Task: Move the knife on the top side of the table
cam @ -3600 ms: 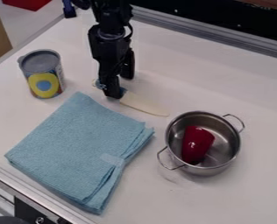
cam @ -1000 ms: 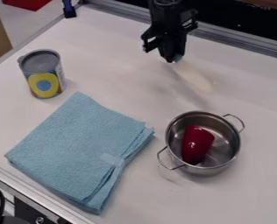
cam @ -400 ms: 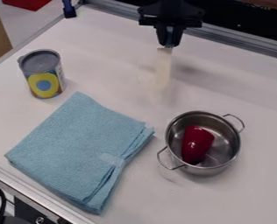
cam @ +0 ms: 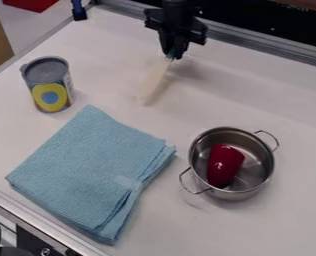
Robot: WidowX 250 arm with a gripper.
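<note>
At the upper middle of the camera view my gripper (cam: 175,54) is shut on the blue handle end of the knife (cam: 155,79). The pale blade slants down and to the left from the fingers, over the upper part of the white table (cam: 254,105). Whether the blade's tip touches the surface I cannot tell.
A can (cam: 48,85) stands at the left. The folded blue cloth (cam: 87,170) lies at lower left. At the right is a metal pot (cam: 264,172) holding a dark red object (cam: 225,165). A metal rail (cam: 274,47) runs along the top edge.
Held by the handle, the knife has left its spot near the cloth and gone up and right. Most recently my gripper shifted a little left, and the blade swung round to point down-left.
</note>
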